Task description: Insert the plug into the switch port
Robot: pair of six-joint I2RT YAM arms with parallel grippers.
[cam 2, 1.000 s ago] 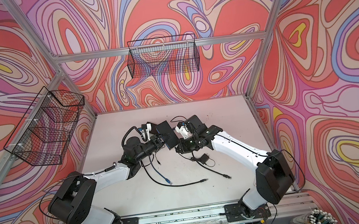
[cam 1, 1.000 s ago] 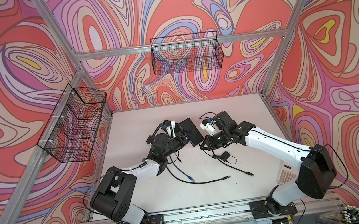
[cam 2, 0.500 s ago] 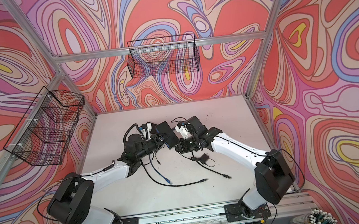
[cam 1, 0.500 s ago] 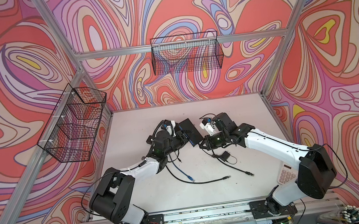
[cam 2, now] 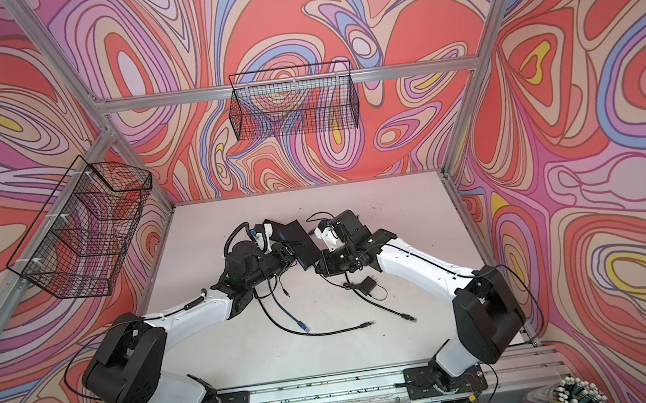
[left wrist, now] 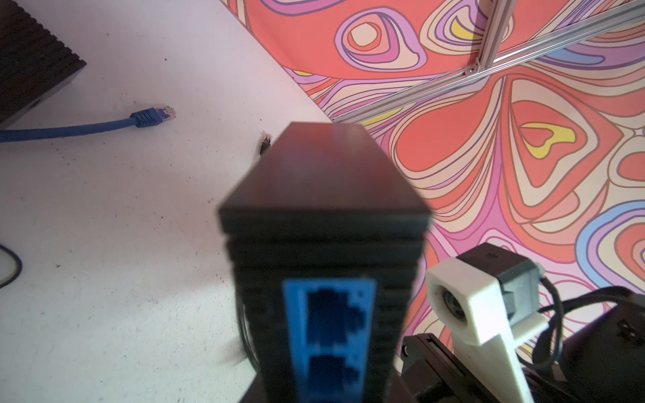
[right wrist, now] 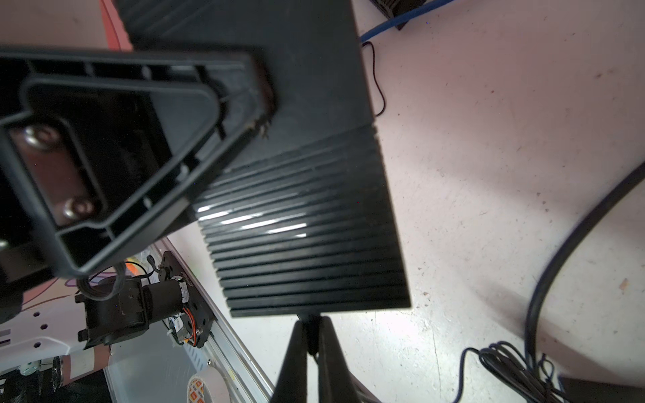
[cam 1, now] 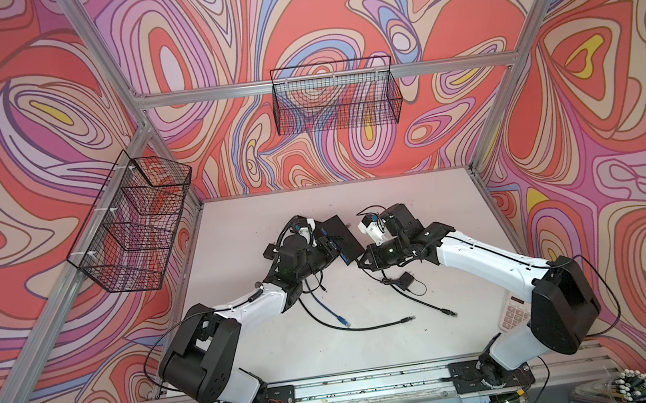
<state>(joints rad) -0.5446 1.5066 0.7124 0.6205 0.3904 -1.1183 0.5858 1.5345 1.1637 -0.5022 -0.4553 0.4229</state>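
Three loose cable ends (cam 1: 342, 320) lie nearest; one adapter (cam 1: 404, 280) behind. Mid-table, left gripper (cam 1: 331, 247) clamped on the one raised switch (cam 1: 340, 234), right gripper (right wrist: 310, 343) with fingers pinched together on the one plug (right wrist: 310, 326) at the switch's edge: insertion seemingly in hand, next needing a straight push against a braced switch. Two wire baskets (cam 1: 336, 98) hang farthest.

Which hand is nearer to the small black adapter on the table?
Right. The right hand sits just past the adapter, at the switch's edge; the left hand grips the switch, farther away.
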